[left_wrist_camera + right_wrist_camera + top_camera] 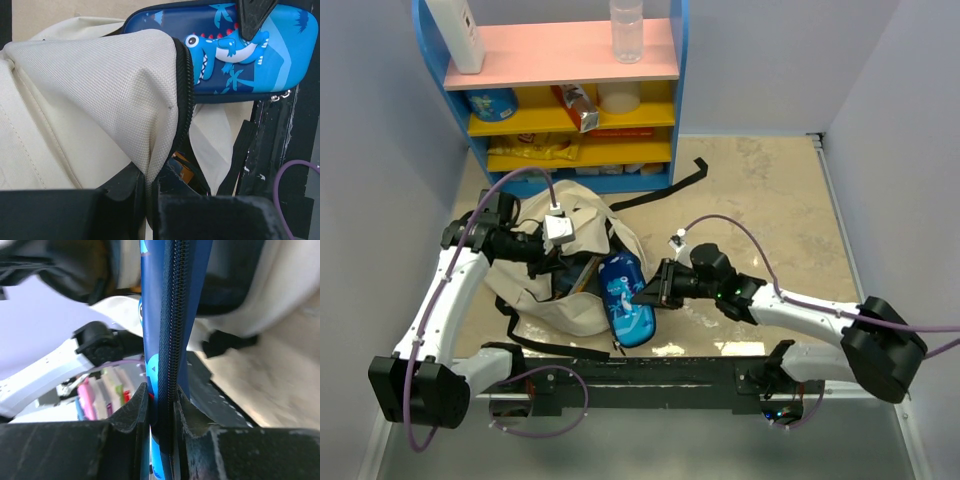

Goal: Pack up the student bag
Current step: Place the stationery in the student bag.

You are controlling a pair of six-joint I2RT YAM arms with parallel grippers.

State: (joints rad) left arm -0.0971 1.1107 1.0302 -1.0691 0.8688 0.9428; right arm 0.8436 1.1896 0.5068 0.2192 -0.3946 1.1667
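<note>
Student bag (582, 212) gripped by left end effector (150, 186), pencil case (626, 300) by right end effector (162, 401).

The right gripper (162, 407) is pinching a blue hard-shell pencil case (150, 335) edge-on, its dark zipper (172, 315) running up between the black fingers (127, 415), a cream fabric backpack (285, 285) lying behind.

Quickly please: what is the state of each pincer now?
Left pincer: closed on the backpack opening edge.
Right pincer: closed on the blue pencil case.
</note>
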